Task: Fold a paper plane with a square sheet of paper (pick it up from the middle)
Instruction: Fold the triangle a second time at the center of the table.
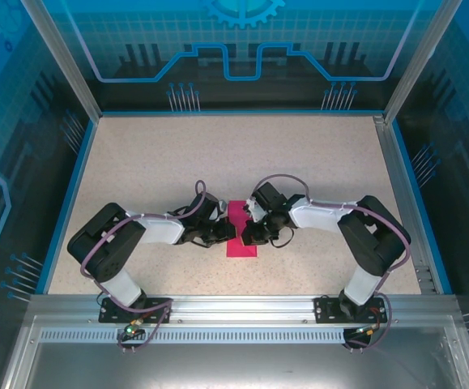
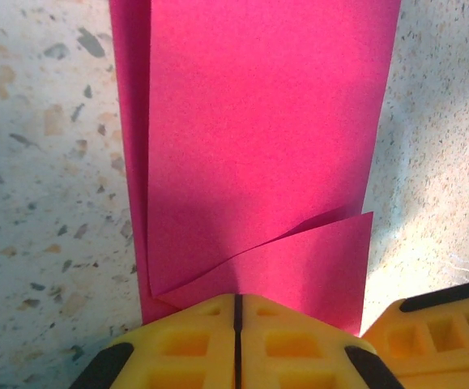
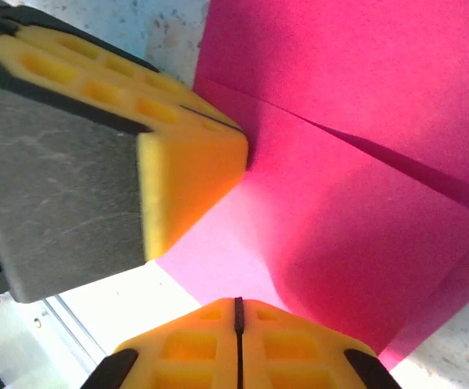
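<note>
Here we see the folded pink paper (image 1: pixel 243 248) at the table's (image 1: pixel 315 178) centre; the left gripper (image 2: pixel 236 312), clenched, touches its 9 o'clock edge, the right gripper (image 3: pixel 237 316), clenched, its 3 o'clock edge.

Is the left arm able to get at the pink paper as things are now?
Probably yes: the left gripper, shut, sits right at the edge of the pink paper, with nothing between them.

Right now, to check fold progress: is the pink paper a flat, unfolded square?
No, the paper lies folded in overlapping layers with visible flap edges.
</note>
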Available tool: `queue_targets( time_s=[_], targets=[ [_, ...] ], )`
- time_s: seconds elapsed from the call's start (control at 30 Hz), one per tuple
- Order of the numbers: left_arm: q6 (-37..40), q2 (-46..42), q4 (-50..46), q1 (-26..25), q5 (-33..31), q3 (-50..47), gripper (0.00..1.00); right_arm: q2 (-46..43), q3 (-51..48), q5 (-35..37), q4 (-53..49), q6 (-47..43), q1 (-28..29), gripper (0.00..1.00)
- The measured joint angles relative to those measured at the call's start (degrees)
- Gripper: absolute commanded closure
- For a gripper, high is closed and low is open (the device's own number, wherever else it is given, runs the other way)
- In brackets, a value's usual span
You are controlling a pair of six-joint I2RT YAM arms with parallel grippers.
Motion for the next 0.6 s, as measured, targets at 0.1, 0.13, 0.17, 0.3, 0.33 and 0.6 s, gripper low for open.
queue_targets(
  time_s=[0.1,0.13,0.17,0.3,0.33,0.6],
  targets=[
    [0.0,0.0,0.0,0.0,0.0,0.1,0.90,0.0,0.3,-0.2,0.0,0.0,0.0,0.93],
    [0.0,0.0,-0.1,0.0,0.0,0.1,0.90,0.1,0.6,-0.4,0.0,0.0,0.0,0.93],
    [0.0,0.0,-0.1,0.0,0.0,0.1,0.90,0.3,1.0,-0.5,0.1,0.0,0.0,0.93],
    [0.0,0.0,-0.1,0.0,0.0,0.1,0.90,2.8,1.9,-0.9,0.9,0.2,0.0,0.93],
    [0.0,0.0,-0.1,0.0,0.0,0.1,0.90,3.5,1.9,-0.9,0.9,0.2,0.0,0.93],
    [0.0,0.0,-0.1,0.0,0.0,0.1,0.91,5.6,1.9,-0.9,0.9,0.0,0.0,0.93]
  ],
)
